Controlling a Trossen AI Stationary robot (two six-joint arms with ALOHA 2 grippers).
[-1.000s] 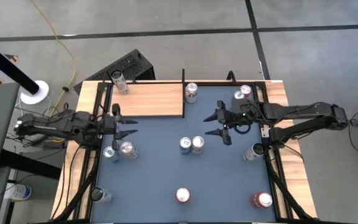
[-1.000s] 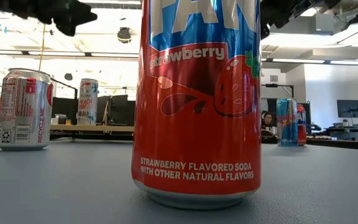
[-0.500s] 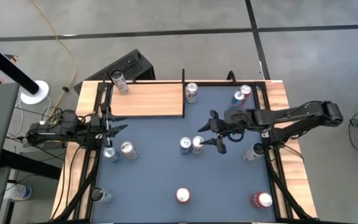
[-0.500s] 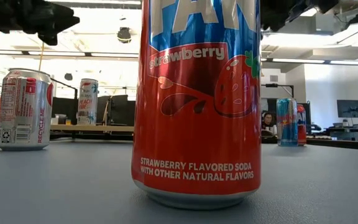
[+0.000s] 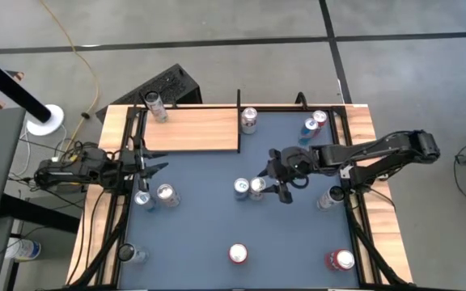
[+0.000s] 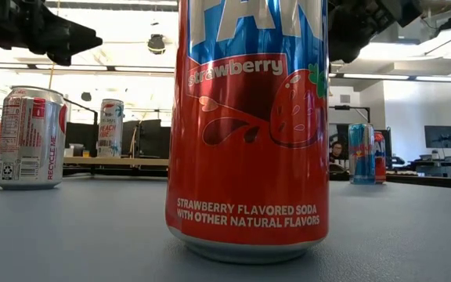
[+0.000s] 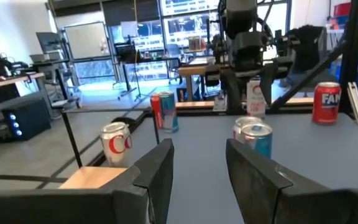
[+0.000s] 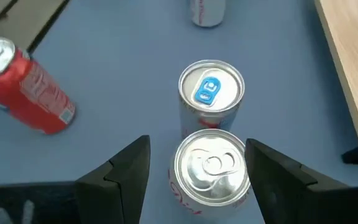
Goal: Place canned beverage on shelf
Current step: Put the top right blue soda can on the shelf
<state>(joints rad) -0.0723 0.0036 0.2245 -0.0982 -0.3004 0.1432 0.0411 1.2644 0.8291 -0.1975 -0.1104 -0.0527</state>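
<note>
The right hand (image 5: 275, 179), fingers apart, straddles a silver-topped can (image 8: 212, 167) mid-tabletop (image 5: 209, 234) for a grasp, apparently bound for the shelf (image 5: 192, 129) at the far left corner, while the left hand (image 5: 148, 162) waits open at the left edge.

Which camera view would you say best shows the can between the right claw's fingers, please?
The right wrist view: the silver-topped can sits centred between the open right claw. The high view shows it small; the low view hides it.
</note>
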